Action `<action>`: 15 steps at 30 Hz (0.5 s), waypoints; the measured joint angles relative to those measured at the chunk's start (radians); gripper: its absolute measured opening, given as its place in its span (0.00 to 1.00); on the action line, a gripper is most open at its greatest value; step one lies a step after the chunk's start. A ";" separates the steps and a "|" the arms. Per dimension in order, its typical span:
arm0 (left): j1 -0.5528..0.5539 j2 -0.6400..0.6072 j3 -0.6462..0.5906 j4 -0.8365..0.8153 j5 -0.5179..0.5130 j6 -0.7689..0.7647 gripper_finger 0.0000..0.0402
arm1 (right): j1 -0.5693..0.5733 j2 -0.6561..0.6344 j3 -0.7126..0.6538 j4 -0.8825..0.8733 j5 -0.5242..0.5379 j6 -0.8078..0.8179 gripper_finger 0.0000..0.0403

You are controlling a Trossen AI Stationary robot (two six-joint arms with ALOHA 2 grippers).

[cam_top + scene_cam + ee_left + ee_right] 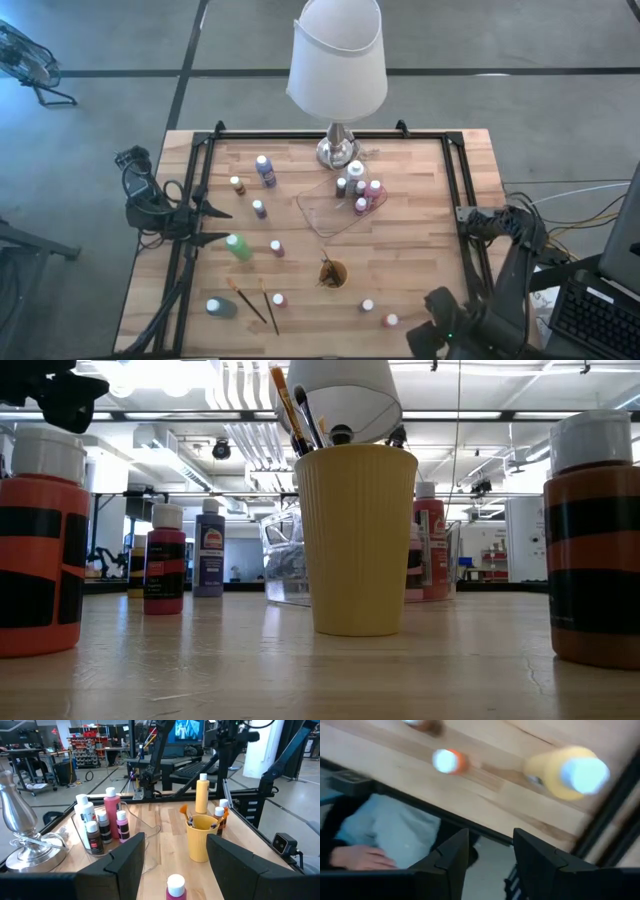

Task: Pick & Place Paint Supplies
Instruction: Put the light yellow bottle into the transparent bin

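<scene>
Left gripper (212,222) waits, fingers apart, mid-left by the green bottle (238,247); right gripper (487,865), fingers apart too, hangs at lower right.

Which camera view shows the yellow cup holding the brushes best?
The low view: the yellow cup fills the centre, side on, with brushes sticking out of its top. The left wrist view shows it smaller, beyond the open left gripper. The high view shows only its rim from above. The right wrist view misses it.
</scene>
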 joint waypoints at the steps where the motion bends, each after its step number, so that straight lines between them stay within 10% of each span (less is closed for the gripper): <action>1: 0.000 0.000 0.000 0.001 0.000 0.000 0.54 | 0.005 0.000 -0.010 0.000 -0.008 0.006 0.36; 15: 0.000 0.000 0.000 0.001 0.000 0.000 0.54 | 0.009 -0.102 -0.208 0.001 -0.023 0.027 0.40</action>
